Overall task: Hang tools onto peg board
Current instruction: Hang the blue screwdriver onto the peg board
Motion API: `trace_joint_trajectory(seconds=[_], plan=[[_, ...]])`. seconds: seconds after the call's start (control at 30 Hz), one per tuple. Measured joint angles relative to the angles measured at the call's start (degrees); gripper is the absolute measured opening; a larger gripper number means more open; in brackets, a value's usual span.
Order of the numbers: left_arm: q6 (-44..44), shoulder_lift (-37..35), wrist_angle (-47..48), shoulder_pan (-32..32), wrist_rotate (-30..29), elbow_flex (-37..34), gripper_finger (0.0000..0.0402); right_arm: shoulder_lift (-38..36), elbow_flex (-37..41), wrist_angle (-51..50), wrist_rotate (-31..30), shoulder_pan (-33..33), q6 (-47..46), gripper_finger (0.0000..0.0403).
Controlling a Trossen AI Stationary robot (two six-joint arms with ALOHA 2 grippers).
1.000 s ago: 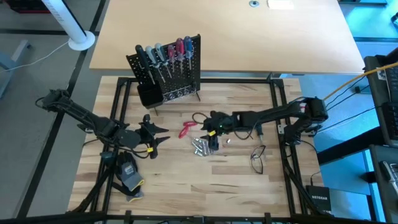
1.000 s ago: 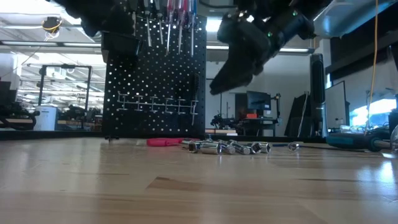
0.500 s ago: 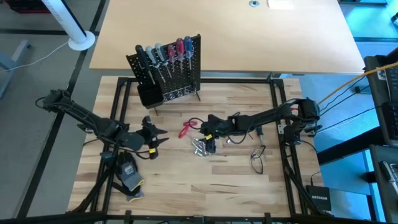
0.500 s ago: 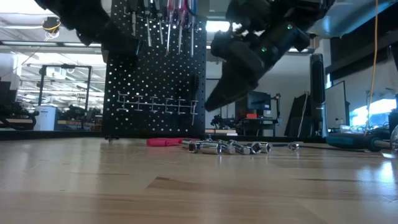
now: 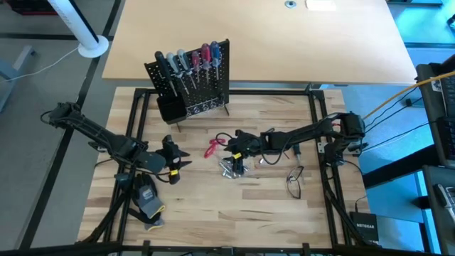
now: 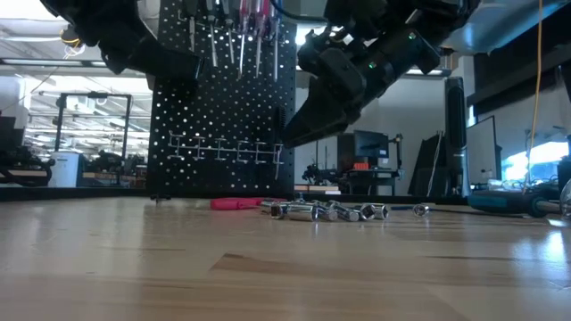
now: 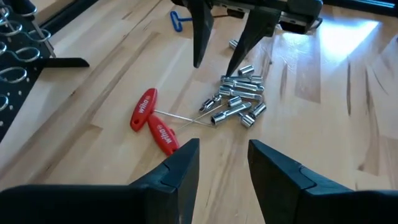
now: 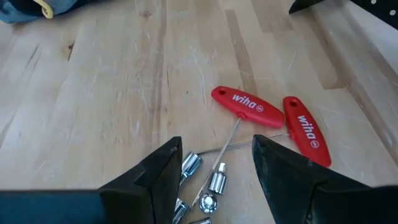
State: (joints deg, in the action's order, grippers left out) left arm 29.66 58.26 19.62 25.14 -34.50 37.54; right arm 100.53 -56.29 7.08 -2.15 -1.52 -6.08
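The right gripper (image 5: 229, 151) hangs just above the wooden table (image 5: 213, 206) with its two dark fingers (image 7: 199, 37) spread apart and nothing held between them. The fingertips point down over a small heap of shiny silver bits (image 7: 239, 102) lying on the wood. In the low view the gripper (image 6: 290, 138) is up in the air, clear of the bits (image 6: 326, 211).

Just beside the bits lie two red-handled tools (image 8: 273, 118), with thin metal shafts that cross each other. Each red handle has the word "wiha" on it in white letters. One more loose silver bit (image 7: 234, 43) sits a little apart from the heap.

The right arm reaches in long and low from the right side of the table, stretched out toward the middle.

The left gripper (image 5: 174, 158) waits on the left side of the table, well apart from the red tools. Its fingers (image 7: 180, 171) are open too and hold nothing. The left arm is bent and holds its gripper well above the table. A grey-black glove with yellow trim (image 5: 148, 203) lies near it, at the front of the table.

At the far edge stands the black peg board (image 5: 195, 78). Screwdrivers (image 5: 188, 62) with black, grey, red and blue handles already hang along its top. A black bin (image 5: 169, 108) is fixed at its lower corner.
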Motion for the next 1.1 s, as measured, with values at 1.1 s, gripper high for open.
trace_joint_trajectory(seconds=[1.1], plan=[[-0.3,7.91,-23.45,4.55,-2.14,-14.88,0.0127,0.86,-0.32,-13.34,-7.8,-0.19,-3.47,0.0198]])
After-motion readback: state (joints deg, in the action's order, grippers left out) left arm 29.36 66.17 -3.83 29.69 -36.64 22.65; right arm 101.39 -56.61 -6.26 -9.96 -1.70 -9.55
